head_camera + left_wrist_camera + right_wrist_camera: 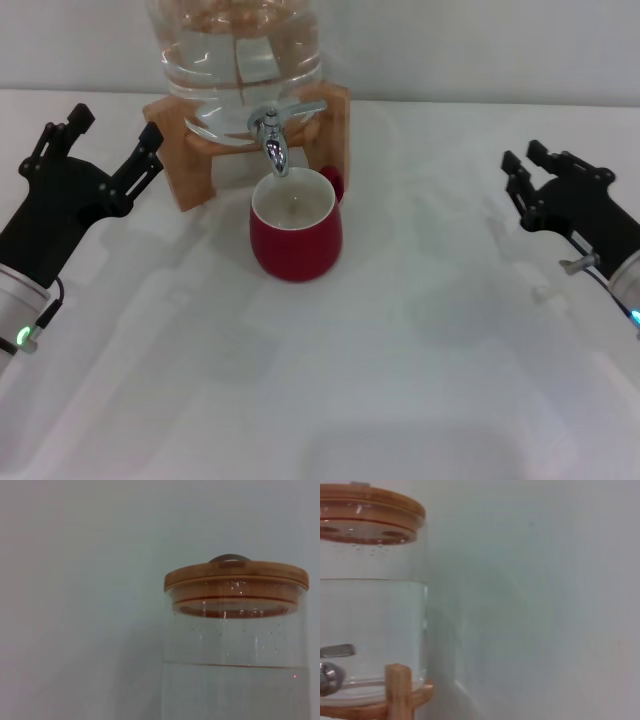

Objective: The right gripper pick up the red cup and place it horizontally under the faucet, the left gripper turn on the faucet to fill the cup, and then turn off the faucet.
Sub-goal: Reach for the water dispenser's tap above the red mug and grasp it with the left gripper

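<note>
Left gripper (105, 150), prongs spread and holding nothing, sits at left of frame, near the wooden stand (190, 170) and angled toward the back wall, left of the jar. Cup (296, 228) stands upright at centre, directly beneath the spout, mouth up to catch water; it looks empty. Right gripper (535, 180), spread and empty, sits at right of frame, well apart from the cup.

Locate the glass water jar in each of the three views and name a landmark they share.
Head view: glass jar top centre, on its wooden stand.
Left wrist view: jar lower right, under its wooden lid.
Right wrist view: jar at left edge.
Shared landmark: the water-filled jar; both wrist views show the lid.
</note>
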